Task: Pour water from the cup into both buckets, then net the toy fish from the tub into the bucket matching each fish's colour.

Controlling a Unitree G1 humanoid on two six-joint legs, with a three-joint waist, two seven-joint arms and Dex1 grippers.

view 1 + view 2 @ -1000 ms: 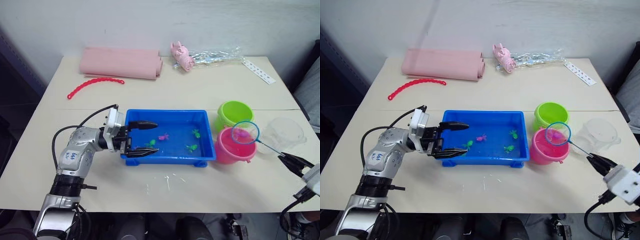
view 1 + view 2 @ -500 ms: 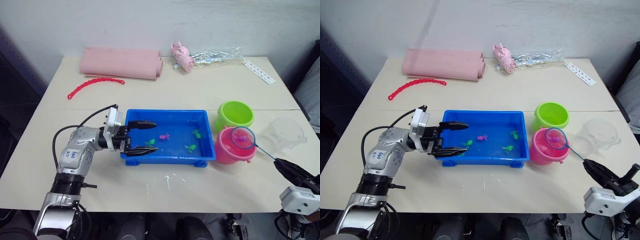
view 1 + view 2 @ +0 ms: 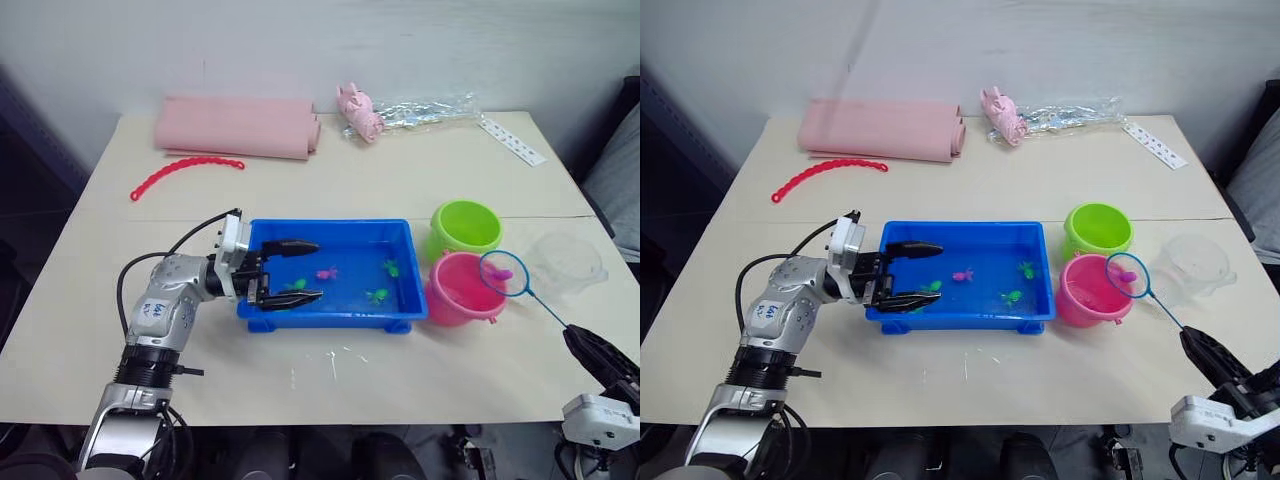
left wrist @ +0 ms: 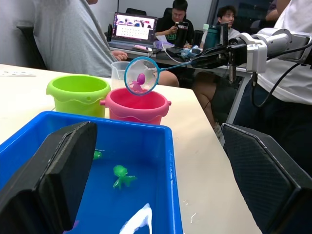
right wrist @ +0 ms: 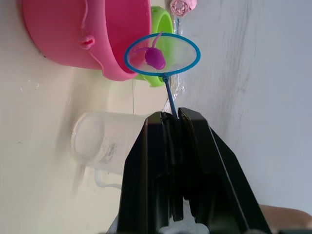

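The small round blue-rimmed net (image 3: 503, 273) with clear mesh carries one magenta toy fish (image 5: 156, 58) and hangs above the right-hand rim of the pink plastic bucket (image 3: 460, 290), just beside the clear plastic measuring cup (image 3: 566, 262). The right pincer (image 5: 171, 119) is clamped tight on the net's thin blue handle. The lime green plastic bucket (image 3: 466, 228) stands touching the pink one on its far side. To their left lies the shallow bright blue rectangular tub (image 3: 330, 275) holding green fish (image 3: 378, 295) and a pink fish (image 3: 326, 273). The left pincer (image 3: 285, 271) is spread wide, its fingers reaching over the tub's left end. All rest on the pale bench (image 3: 400, 180).
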